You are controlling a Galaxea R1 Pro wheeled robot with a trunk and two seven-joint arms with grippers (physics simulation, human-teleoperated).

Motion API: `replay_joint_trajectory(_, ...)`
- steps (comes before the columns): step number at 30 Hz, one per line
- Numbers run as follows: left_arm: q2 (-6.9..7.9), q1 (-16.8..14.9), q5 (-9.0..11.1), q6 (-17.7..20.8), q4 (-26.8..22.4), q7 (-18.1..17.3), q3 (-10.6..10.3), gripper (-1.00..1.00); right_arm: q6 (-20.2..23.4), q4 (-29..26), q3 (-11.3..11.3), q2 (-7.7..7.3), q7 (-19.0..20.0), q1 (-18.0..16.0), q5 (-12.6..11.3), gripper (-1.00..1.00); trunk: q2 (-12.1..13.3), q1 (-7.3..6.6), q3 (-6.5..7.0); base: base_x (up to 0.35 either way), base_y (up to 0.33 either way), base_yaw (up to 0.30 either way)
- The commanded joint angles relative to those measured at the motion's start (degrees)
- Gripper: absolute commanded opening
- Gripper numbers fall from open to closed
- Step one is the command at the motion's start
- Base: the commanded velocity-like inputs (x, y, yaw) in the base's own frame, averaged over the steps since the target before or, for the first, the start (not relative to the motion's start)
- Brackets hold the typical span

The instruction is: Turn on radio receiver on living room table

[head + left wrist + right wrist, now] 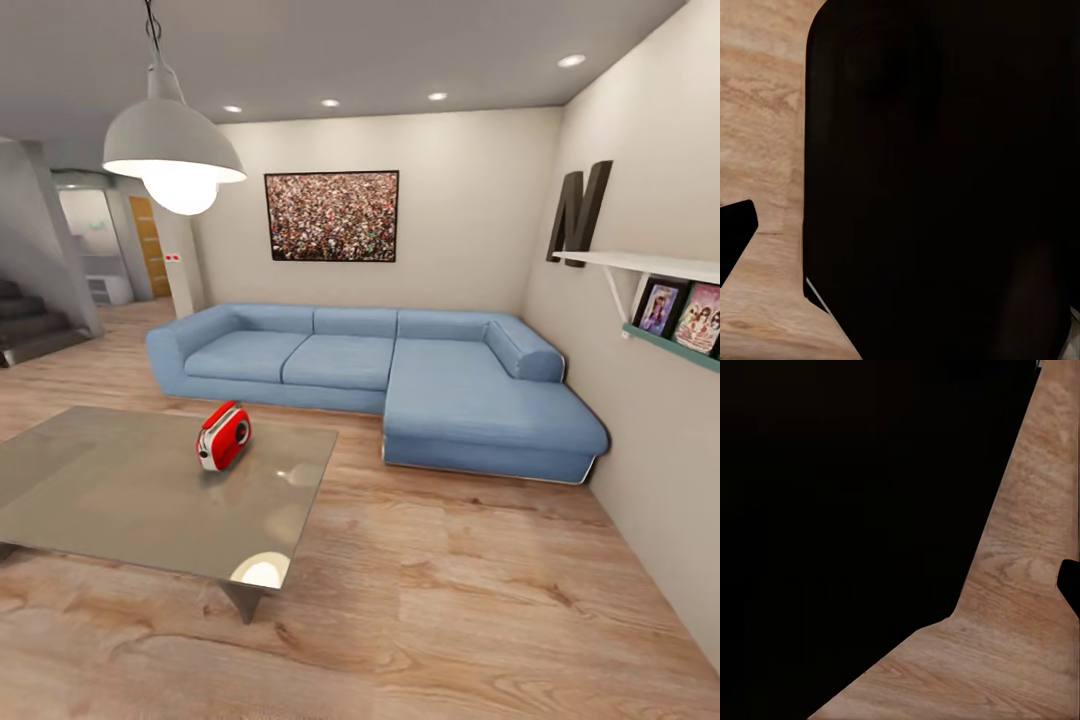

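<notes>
In the head view, the glossy grey-taupe low table (120, 500) at lower left carries one obstacle, the small red rounded radio with white stripes (223, 436), near its far right side; bare tabletop surrounds it. Wood plank floor (470, 590) lies open across the lower right. The blue L-shaped sofa (400, 375) blocks mid-frame. The grey dome pendant lamp (172, 150) hangs at upper left.
</notes>
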Motion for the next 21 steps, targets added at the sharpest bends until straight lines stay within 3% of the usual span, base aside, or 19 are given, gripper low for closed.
replay_joint_trajectory(1,-0.01,0.0,0.15,0.01,0.0,0.0,0.0,1.0,0.0,0.0,0.0,0.0,0.02,0.0,0.02,1.0,0.0,0.0,0.0,0.0,0.0,0.3)
replay_joint_trajectory(21,-0.02,0.0,0.94,-0.03,0.0,-0.03,-0.09,1.0,0.08,0.0,0.08,0.05,0.04,0.0,0.3,1.0,0.0,0.0,0.0,0.0,0.0,0.3)
